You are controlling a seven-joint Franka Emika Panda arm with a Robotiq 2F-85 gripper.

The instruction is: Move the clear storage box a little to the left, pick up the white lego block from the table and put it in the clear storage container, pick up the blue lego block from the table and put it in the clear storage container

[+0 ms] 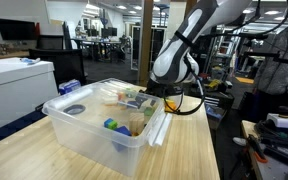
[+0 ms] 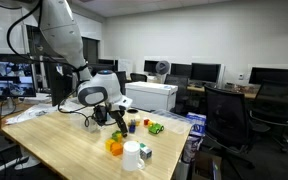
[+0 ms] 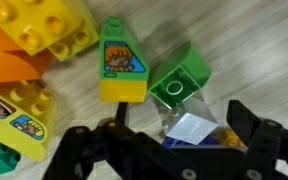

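claw [image 3: 172, 128] | nothing held | grip open

You're working over a pale wood counter [image 1: 189, 150] with plank grain running along it; in an exterior view the counter [image 2: 59, 135] stretches from the left edge toward the lower middle of the frame. The clear storage box [image 1: 89, 135] stands directly on it, left of centre. In the wrist view the counter [image 3: 249, 40] shows bare at the upper right, and blocks lie close together on it: a yellow block [image 3: 39, 28] at the upper left, an orange block [image 3: 2, 65] just below it, a mostly green wedge with a picture sticker [image 3: 122, 62] in the middle, and a green block [image 3: 179, 85] just right of that. These lie outside the box.
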